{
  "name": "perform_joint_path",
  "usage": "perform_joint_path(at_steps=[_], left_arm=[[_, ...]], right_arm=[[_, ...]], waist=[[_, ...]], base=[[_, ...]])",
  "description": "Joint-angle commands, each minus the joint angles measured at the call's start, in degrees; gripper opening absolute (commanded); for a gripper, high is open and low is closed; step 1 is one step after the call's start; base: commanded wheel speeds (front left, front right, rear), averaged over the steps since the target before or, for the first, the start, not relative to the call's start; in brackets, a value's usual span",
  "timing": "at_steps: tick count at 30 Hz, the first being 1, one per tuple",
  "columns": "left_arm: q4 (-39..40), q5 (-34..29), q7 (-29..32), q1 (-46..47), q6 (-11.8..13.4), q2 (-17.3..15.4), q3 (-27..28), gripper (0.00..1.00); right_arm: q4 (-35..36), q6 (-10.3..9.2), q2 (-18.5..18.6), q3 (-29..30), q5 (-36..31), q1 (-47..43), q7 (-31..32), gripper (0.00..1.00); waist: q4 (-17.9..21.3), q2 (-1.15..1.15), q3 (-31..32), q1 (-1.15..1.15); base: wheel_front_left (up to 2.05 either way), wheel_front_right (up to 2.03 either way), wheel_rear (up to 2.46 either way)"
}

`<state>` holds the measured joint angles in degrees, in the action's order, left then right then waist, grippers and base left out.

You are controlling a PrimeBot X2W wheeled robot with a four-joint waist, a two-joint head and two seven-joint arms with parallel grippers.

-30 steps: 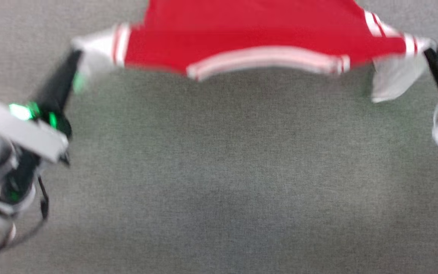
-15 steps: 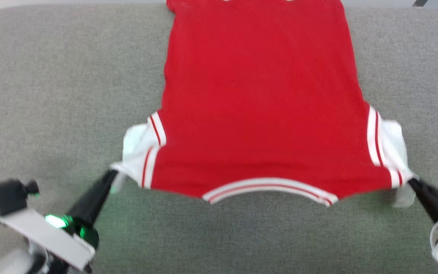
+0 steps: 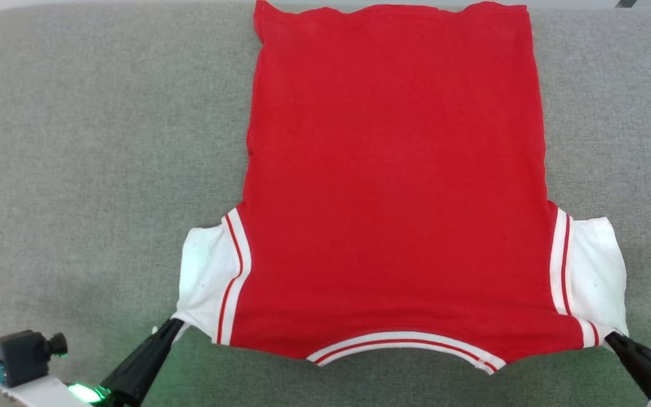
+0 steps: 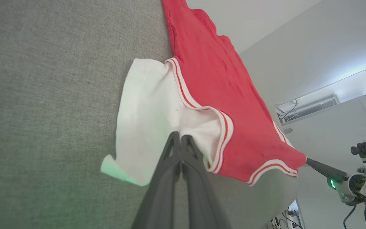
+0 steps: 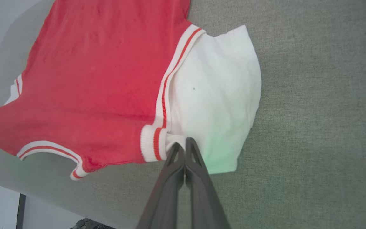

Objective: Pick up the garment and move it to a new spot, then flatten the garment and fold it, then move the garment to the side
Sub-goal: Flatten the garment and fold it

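Head view shows you the garment (image 3: 393,186) spread flat on the grey surface (image 3: 77,141). Its neck trim (image 3: 404,345) lies at the near edge and its hem (image 3: 393,8) reaches the far edge. The body is a smooth red knit panel, roughly rectangular, with only faint ripples. The left sleeve (image 3: 207,277) and the right sleeve (image 3: 591,271) are white, and each joins the red along a white band with a thin red stripe. The neck trim curves in the same white-and-red striping.

Your left tool (image 3: 172,325) meets the near corner of the left sleeve. The left wrist view shows its two dark fingers pressed together, with white sleeve cloth pinched at the tips. The sleeve's loose corner curls just beside them on the left. Your right tool (image 3: 612,338) sits at the near corner of the right sleeve. In the right wrist view its fingers are likewise closed tight on white cloth, next to the striped shoulder band.

The surface is a coarse grey woven fabric with a rounded far left corner. A green light (image 3: 79,391) on the left arm tints the cloth near it. In the left wrist view a pale wall (image 4: 313,47) rises beyond the surface.
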<state>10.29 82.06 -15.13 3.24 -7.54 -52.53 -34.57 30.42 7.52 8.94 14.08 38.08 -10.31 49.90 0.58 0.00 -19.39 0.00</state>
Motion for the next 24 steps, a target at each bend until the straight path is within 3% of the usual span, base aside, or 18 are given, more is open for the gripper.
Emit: perform_joint_path(at_steps=[1, 10, 24], left_arm=[[-0.42, -0.52, 0.04, -0.02, 0.12, 0.12, -0.15, 0.00], [-6.20, -4.08, 1.30, 4.44, 0.12, 2.97, -7.32, 0.00], [-13.07, -5.01, 0.71, 9.84, 0.13, 4.86, -14.24, 0.00]], right_arm=[[-0.37, -0.06, 0.61, -0.48, -0.76, -0.55, -0.05, 0.00], [-8.08, -0.06, 3.33, -7.47, -2.33, 2.30, -0.90, 0.00], [-27.02, -0.25, 8.52, -18.47, -7.68, 5.37, -11.88, 0.00]], waist=[[0.00, 0.00, -0.20, 0.00], [0.21, 0.00, -1.14, 0.00], [-0.51, 0.00, -2.00, 0.00]], base=[[0.00, 0.00, 0.00], [0.00, 0.00, 0.00], [0.00, 0.00, 0.00]])
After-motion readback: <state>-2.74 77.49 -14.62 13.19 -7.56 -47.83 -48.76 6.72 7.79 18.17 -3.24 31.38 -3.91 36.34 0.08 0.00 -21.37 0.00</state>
